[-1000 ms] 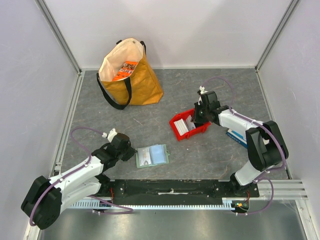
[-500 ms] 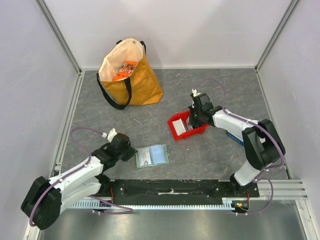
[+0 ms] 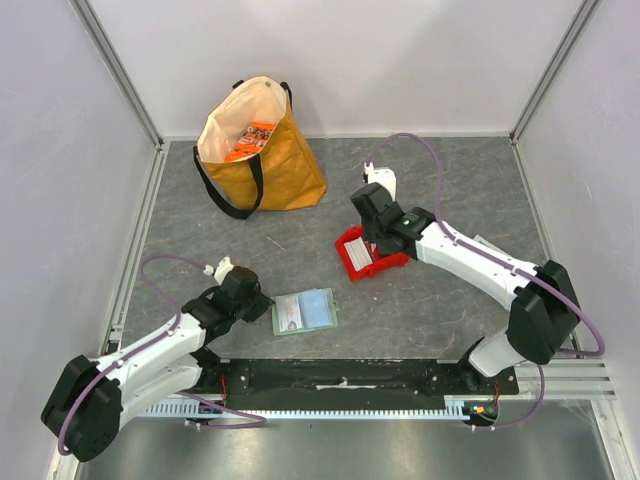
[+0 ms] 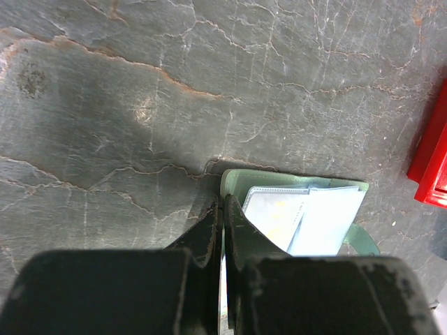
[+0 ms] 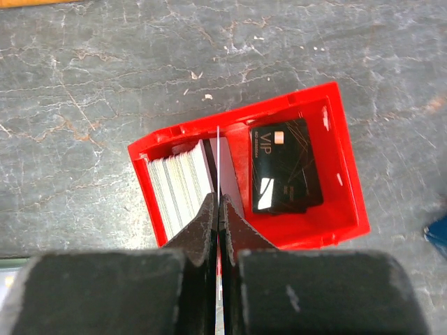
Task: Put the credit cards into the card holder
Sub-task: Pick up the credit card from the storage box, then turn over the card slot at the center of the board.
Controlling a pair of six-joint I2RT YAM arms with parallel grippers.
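Note:
The pale-green card holder [image 3: 306,311] lies open on the grey table, its clear pockets [image 4: 307,209] showing whitish and light blue cards. My left gripper [image 3: 265,305] is shut at its left edge, with a thin pale sliver pinched between the fingers [image 4: 223,202]. My right gripper [image 3: 372,242] hovers over the red bin [image 3: 345,245] and is shut on a thin white credit card [image 5: 218,157], seen edge-on. In the bin [image 5: 230,118] a stack of white cards [image 5: 180,185] stands at the left and a black VIP card [image 5: 285,164] lies at the right.
An orange-brown tote bag [image 3: 260,150] stands at the back left. A blue corner of a box [image 5: 438,234] shows right of the bin. White walls and metal rails enclose the table on three sides.
My right arm has swung left and further over the red bin, which has shifted slightly left. The left arm and the card holder have not moved.

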